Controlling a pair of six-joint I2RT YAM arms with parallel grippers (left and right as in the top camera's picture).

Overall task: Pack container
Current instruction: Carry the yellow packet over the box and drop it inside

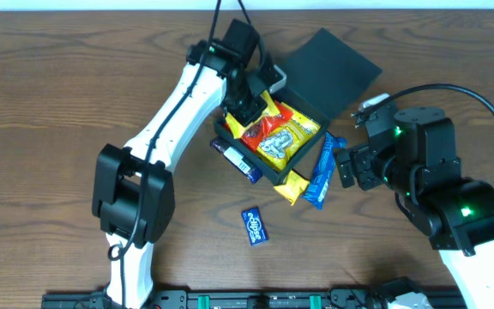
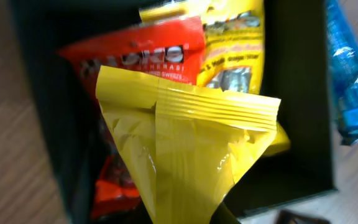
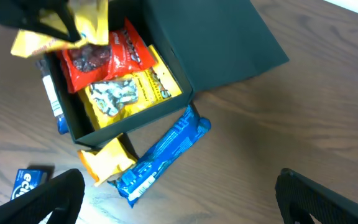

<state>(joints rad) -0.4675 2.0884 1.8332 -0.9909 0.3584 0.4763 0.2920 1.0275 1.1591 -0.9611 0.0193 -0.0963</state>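
Observation:
The container is a dark teal-black square box with its flat lid lying open at the back right. A red packet and a yellow packet lie inside it. My left gripper hangs over the box's left part, shut on a plain yellow packet that dangles above the red packet. My right gripper is open and empty, right of the box above bare table. In the right wrist view the box wall is at the upper left.
A long blue packet and an orange-yellow packet lie against the box's front right side. A dark bar packet lies along its front left side. A small dark blue packet lies nearer the front edge.

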